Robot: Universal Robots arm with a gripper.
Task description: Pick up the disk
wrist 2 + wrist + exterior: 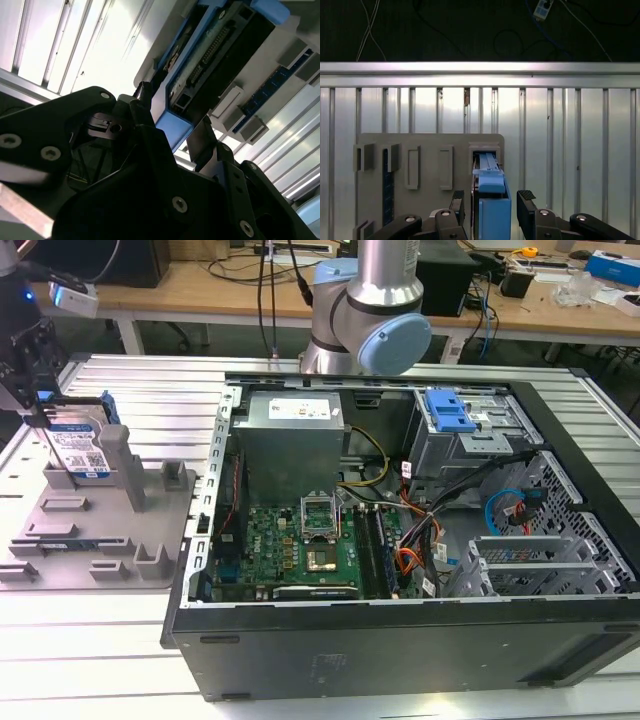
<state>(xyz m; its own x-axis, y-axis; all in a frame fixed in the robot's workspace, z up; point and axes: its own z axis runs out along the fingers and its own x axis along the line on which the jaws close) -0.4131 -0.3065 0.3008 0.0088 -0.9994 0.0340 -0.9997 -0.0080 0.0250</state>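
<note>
The gripper (491,200) is spread, one finger on each side of the disk (492,215), with small gaps. The disk stands on edge in a grey holder (427,200) on the table (140,380), beside the open computer case (400,660).

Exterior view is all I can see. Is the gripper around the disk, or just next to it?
Observer: Around it. In the first wrist view the disk stands on edge between the two fingers of the gripper.
Operator: Is it squeezing?
Observer: No. A thin gap shows on each side of the disk, so the jaws are open.
Operator: What's on the disk's end?
Observer: In the second wrist view, a row of connector pins, with a blue rail along the side.
</note>
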